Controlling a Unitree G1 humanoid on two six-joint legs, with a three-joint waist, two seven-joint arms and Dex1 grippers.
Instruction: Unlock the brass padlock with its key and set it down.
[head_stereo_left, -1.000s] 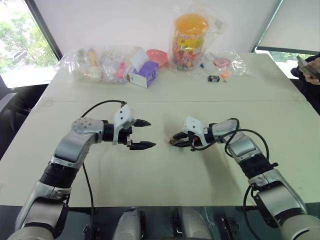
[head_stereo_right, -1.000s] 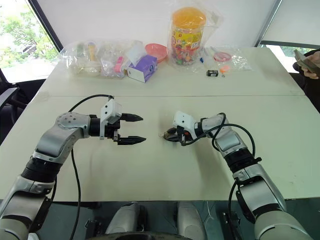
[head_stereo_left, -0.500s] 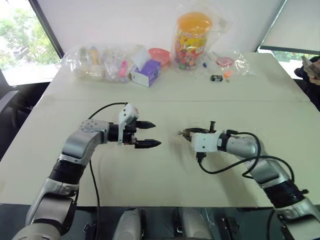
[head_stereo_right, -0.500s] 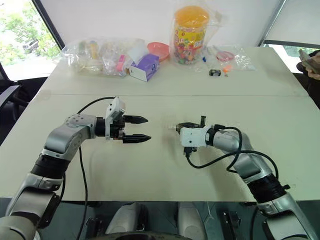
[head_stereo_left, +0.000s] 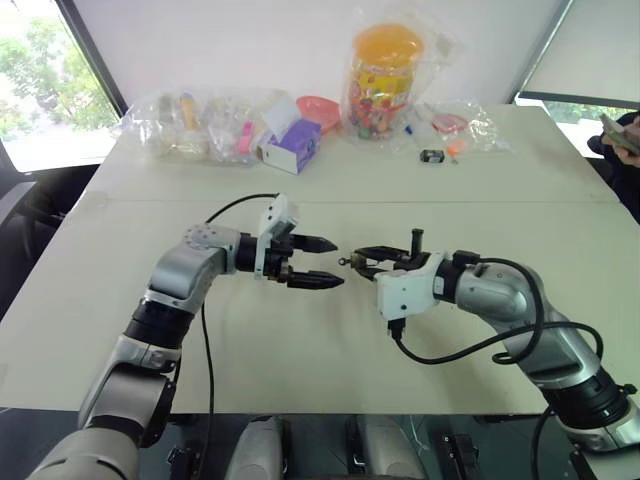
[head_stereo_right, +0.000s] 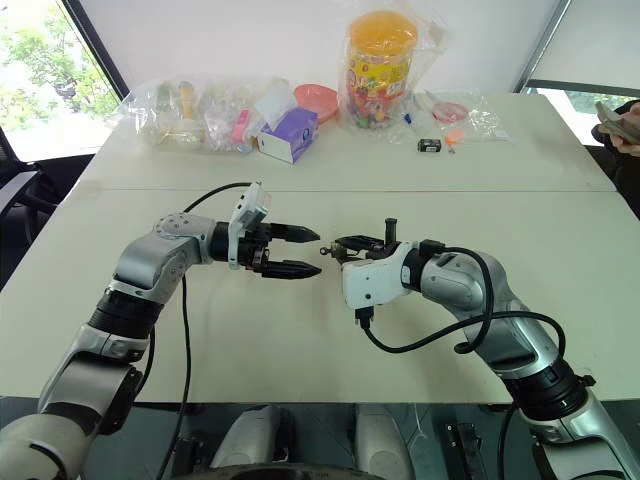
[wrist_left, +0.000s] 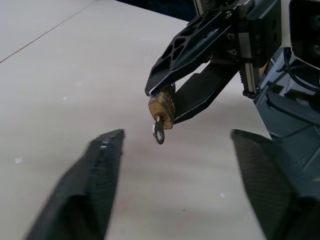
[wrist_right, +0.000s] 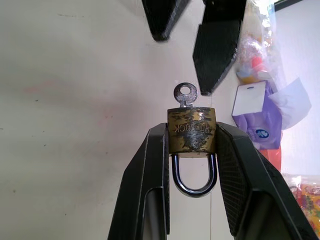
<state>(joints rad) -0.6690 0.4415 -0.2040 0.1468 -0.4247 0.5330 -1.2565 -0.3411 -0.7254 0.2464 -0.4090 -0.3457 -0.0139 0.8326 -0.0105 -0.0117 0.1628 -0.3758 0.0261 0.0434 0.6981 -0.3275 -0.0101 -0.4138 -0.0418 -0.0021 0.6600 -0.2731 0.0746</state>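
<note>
We see the right gripper clamped on the brass padlock, pinched between its two fingers with the shackle back between them and the key sticking out past their tips, just short of the left gripper, whose fingers stand apart.
</note>
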